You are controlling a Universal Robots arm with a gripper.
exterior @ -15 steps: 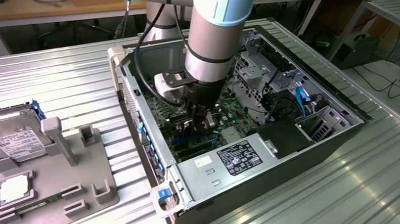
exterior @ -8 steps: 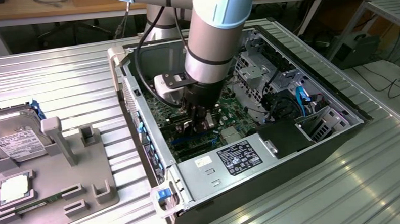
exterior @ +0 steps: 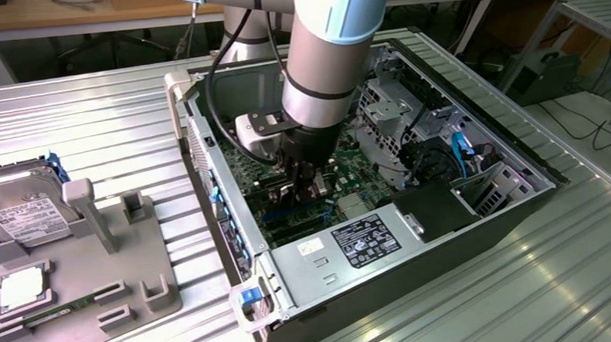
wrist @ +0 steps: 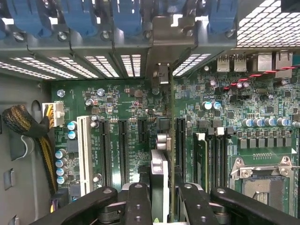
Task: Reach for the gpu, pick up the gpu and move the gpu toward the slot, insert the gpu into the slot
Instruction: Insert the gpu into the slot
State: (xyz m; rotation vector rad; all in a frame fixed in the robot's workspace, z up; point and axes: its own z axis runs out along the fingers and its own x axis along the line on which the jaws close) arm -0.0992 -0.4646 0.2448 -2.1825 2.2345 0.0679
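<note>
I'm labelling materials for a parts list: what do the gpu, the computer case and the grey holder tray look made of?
gpu: seen edge-on between the gripper fingers, thin dark board, likely fibreglass circuit card; silver bracket looks like bare metal.
Computer case: sheet steel by its dull grey sheen, folded edges and perforated panels.
Holder tray: matte grey, rounded moulded posts, probably plastic.
</note>
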